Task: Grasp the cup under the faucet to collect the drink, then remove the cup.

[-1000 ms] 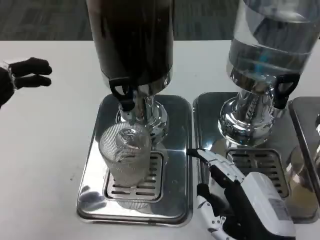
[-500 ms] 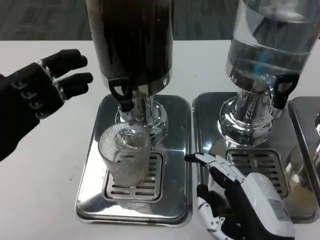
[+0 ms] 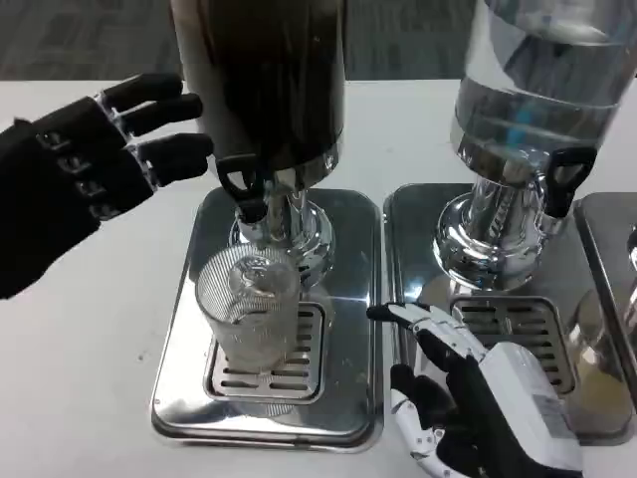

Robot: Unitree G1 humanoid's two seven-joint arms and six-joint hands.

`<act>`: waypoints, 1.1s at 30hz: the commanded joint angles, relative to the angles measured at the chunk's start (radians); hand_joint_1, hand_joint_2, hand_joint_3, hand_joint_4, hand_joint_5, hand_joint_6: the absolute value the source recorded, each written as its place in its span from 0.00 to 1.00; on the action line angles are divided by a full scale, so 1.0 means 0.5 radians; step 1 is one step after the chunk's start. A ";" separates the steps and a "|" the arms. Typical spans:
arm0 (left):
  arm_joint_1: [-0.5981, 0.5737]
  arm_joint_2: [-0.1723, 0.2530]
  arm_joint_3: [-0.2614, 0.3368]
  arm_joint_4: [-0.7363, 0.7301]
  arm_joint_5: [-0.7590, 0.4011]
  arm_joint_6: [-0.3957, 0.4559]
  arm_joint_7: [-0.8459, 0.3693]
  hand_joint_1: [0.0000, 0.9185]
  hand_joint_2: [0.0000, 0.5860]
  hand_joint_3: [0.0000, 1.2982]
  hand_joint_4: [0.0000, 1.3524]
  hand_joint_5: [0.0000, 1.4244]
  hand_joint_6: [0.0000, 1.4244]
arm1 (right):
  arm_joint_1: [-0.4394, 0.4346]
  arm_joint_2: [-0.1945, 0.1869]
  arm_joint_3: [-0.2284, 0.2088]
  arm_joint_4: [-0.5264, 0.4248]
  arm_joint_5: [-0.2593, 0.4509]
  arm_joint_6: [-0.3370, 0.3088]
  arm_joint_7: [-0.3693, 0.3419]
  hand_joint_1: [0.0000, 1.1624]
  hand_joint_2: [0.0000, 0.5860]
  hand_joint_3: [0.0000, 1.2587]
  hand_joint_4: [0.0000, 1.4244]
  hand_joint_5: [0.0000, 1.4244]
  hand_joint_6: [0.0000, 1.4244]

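Fingers (image 3: 164, 115) of the left hand (image 3: 85, 164) spread apart at upper left, holding nothing, tips close beside the dark dispenser (image 3: 264, 80) and its black faucet (image 3: 242, 187). Fingers (image 3: 433, 324) of the right hand (image 3: 478, 398) likewise apart and empty at lower right, just beside the tray (image 3: 353, 299). Ribbed clear cup (image 3: 249, 309) upright on the tray's grate, centre frame, under the faucet, touched by neither hand.

Left robot hand (image 3: 85, 174) farther in from picture's left, fingers now just beside dark dispenser (image 3: 264, 80).
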State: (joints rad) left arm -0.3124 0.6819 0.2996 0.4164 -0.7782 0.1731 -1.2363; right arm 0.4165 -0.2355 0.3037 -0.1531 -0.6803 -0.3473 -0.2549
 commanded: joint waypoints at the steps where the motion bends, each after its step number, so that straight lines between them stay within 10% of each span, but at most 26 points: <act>1: -0.077 -0.031 0.006 0.042 0.051 0.055 -0.051 0.00 0.02 0.18 0.12 0.14 0.08 | -0.010 0.016 0.015 0.033 0.010 -0.026 -0.034 0.43 1.00 0.21 0.13 0.09 0.19; 33: -0.419 -0.254 -0.109 0.260 0.353 0.036 -0.148 0.00 0.03 0.17 0.10 0.13 0.08 | 0.003 0.093 0.075 0.080 -0.018 0.009 -0.139 0.43 1.00 0.23 0.14 0.09 0.19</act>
State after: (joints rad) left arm -0.4942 0.5655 0.2550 0.5402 -0.6173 0.1984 -1.3003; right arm 0.4117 -0.1957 0.3408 -0.1148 -0.6865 -0.3474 -0.3094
